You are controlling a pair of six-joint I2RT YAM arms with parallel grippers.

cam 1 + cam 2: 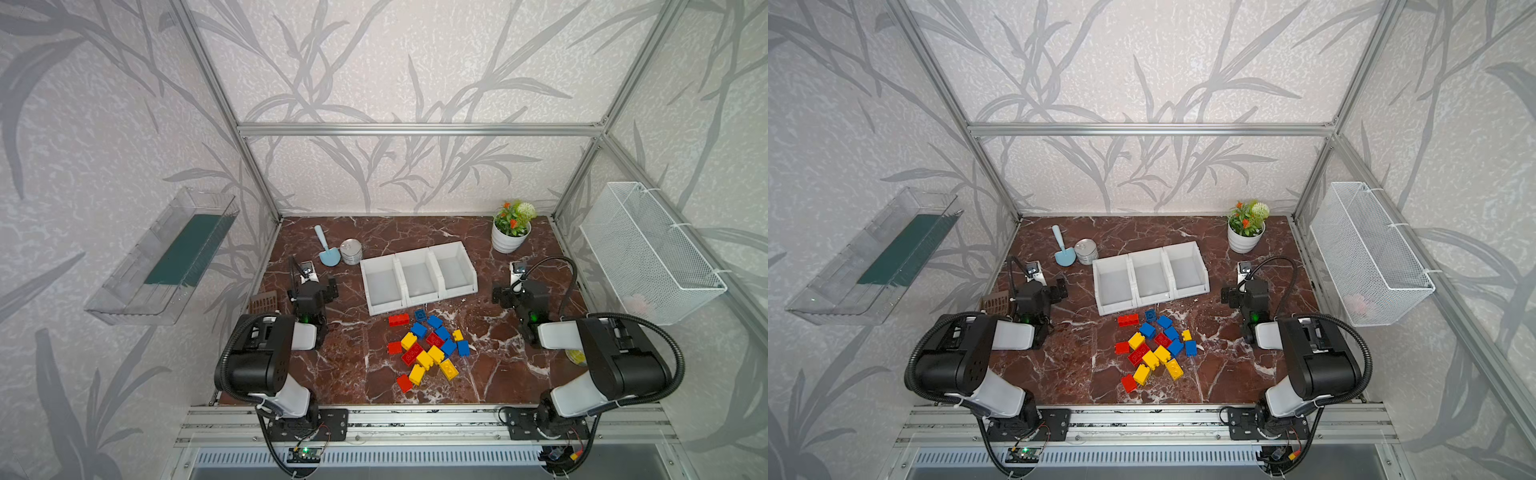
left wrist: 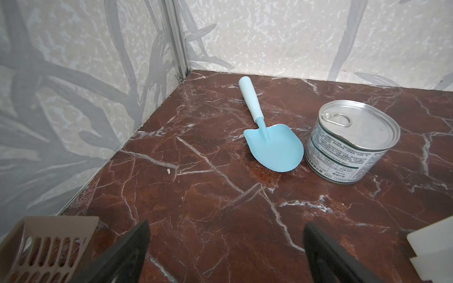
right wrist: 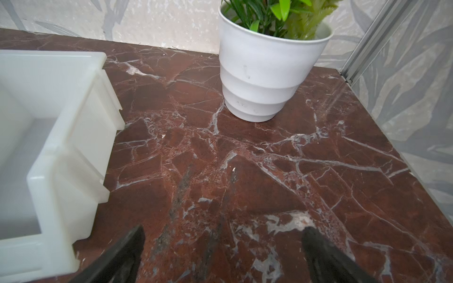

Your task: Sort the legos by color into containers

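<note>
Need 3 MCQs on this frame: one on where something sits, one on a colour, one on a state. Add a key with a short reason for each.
1. The lego bricks lie:
A) inside the middle bin
B) loose on the table, in front of the three white bins
C) behind the bins

2. The trowel beside the tin can is:
A) red
B) yellow
C) light blue

3. The left end effector and right end effector are:
A) both open, holding nothing
B) both shut on bricks
C) left shut, right open

Key:
1 B: in both top views the pile sits on the marble before the bins' low fronts, and the bins are empty.
2 C: the left wrist view shows it pale blue all over.
3 A: each wrist view shows the fingers wide apart with only table between them.
</note>
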